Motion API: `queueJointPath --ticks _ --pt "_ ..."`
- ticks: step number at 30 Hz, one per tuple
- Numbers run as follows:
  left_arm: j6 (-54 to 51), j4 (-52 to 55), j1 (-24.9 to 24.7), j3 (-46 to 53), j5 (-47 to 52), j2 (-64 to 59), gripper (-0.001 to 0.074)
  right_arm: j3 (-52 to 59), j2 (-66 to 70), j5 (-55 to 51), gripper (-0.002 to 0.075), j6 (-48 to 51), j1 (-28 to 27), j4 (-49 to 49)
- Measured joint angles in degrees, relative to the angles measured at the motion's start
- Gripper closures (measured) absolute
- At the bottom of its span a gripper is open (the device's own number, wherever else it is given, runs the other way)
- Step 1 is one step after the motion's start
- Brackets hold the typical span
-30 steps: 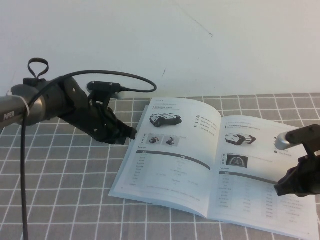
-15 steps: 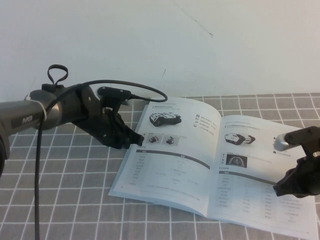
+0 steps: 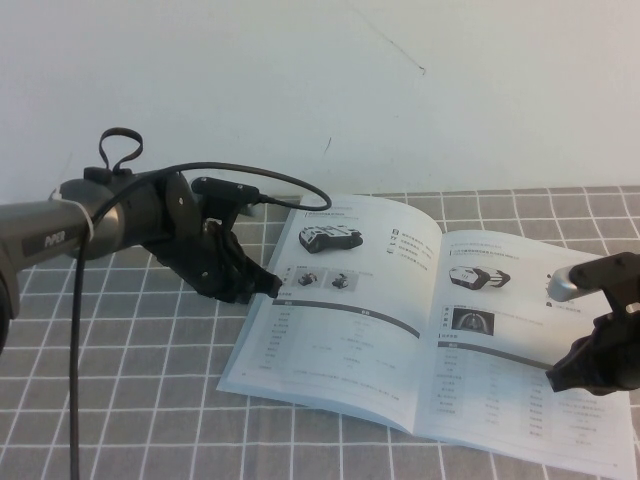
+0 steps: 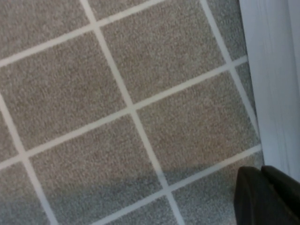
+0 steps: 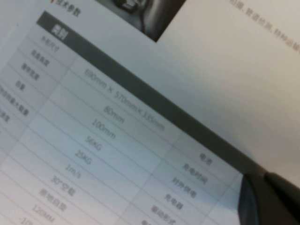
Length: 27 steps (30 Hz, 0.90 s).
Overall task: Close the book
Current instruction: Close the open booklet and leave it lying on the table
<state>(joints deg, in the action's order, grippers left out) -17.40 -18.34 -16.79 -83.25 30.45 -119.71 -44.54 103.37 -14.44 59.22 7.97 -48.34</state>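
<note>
Book: the book [image 3: 400, 320] lies open and flat on the checked cloth [image 3: 130, 370], toward the right half of the table, both pages facing up. It is not yet closed at all.
Left page: its outer edge [image 4: 276, 70] lies on the cloth and is not lifted.
Left gripper: the left gripper [image 3: 270, 286] sits low at the outer edge of the left page, its tip touching or almost touching the paper. Its fingers [image 4: 251, 197] are pressed together and grasp nothing.
Change: one second ago this gripper was further away over the cloth. It has travelled to the page edge, and in the last half second it has only settled a little.
Right gripper: the right gripper [image 3: 556, 379] hangs over the right page near its outer edge, fingers [image 5: 255, 201] closed on nothing. It has almost not moved.
Meaning: I judge that the approach is finished and the left arm is now ready to get under the left page.
Next: the tip should slide below the edge and turn the page over to the right.
Risk: the closed tip can push the whole book sideways in place of lifting the page.
</note>
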Motion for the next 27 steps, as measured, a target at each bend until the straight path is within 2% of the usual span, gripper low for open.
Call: queueJointPath --ticks 13,21,27 --pt "1.5 1.8 -2.1 -0.3 0.7 -0.4 0.0739 0.0 0.0 0.0 0.0729 0.1 0.0 -0.1" --pt "5.8 8.1 -2.1 -5.1 6.7 -1.0 0.0739 0.0 0.0 0.0 0.0729 0.3 0.0 -0.1" --pt "6.7 8.5 -2.1 -6.4 7.8 -1.3 0.0739 0.0 0.0 -0.1 0.0729 0.4 0.0 -0.1"
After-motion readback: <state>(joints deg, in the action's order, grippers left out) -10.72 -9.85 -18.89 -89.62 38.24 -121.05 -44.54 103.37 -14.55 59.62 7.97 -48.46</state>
